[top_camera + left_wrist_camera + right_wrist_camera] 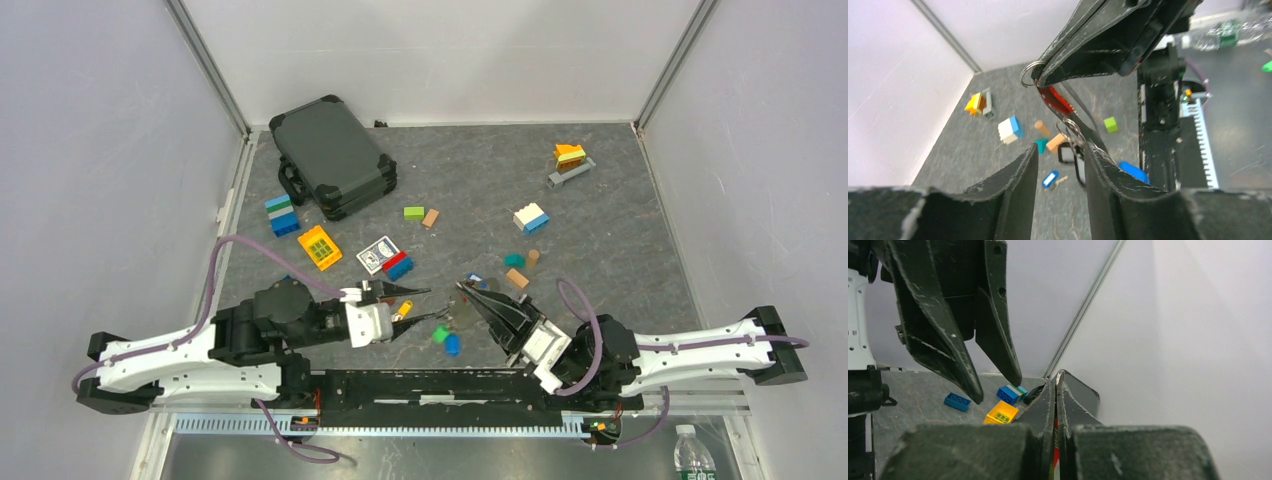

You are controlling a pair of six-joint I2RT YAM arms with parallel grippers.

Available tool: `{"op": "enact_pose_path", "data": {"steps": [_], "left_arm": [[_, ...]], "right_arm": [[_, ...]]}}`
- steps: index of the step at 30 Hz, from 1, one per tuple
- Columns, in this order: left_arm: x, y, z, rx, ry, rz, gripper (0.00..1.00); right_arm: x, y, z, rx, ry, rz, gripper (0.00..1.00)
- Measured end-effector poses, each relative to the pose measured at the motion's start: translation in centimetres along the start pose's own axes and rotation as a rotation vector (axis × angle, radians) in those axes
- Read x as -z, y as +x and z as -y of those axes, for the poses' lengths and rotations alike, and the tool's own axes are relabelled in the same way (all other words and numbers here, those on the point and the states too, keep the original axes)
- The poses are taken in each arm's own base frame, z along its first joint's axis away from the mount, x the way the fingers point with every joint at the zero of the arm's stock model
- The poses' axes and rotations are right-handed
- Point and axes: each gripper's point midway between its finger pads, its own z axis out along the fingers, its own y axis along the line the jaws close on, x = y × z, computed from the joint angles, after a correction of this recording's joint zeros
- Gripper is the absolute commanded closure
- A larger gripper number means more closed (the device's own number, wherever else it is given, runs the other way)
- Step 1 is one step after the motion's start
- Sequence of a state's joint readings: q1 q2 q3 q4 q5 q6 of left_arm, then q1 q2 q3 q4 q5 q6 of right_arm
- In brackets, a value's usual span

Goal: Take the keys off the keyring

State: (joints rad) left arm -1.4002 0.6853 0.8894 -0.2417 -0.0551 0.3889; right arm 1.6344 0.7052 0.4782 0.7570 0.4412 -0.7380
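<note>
In the left wrist view my right gripper reaches in from above, shut on the thin metal keyring. A red key shows at its tips, and two black-headed keys dangle lower on the ring. They hang beside the inner face of one finger of my left gripper, which is open with nothing between its jaws. A blue key lies loose on the table below, and a blue-headed key hangs from the ring to the right. From above, the left gripper and right gripper face each other. The right wrist view shows the right gripper clamped on the ring.
A dark case stands at the back left. A playing-card box, a yellow block and a blue and red block lie just beyond the grippers. Green and blue key heads hang from the ring near the rail. More blocks are scattered at the right.
</note>
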Motion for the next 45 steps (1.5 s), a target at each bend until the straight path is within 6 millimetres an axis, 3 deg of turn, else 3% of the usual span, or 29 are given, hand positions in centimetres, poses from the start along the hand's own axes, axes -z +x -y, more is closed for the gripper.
{"op": "enact_pose_path", "data": {"steps": [6,12,17,23,33,45], "left_arm": [[0.7,-1.9,0.9,0.039,0.043,0.121,0.47],[0.9,-2.6,1.3,0.047,0.058,0.175,0.45],[1.3,-4.1,1.4,0.032,0.074,0.237,0.52],[1.4,-5.1,3.0,-0.007,0.171,0.292,0.61],[0.3,-4.7,4.2,-0.036,0.236,0.285,0.64],[0.9,-7.2,4.7,-0.064,0.278,0.401,0.66]], "right_arm": [[0.3,-0.7,0.5,-0.060,0.026,0.037,1.00],[1.0,-1.4,-0.4,-0.081,-0.053,0.071,1.00],[1.7,-1.8,-2.0,-0.087,-0.173,0.087,1.00],[2.2,-4.0,-3.0,-0.133,-0.283,0.146,1.00],[2.8,-5.5,-4.8,-0.176,-0.393,0.213,1.00],[2.9,-5.8,-6.7,-0.199,-0.470,0.234,1.00]]}}
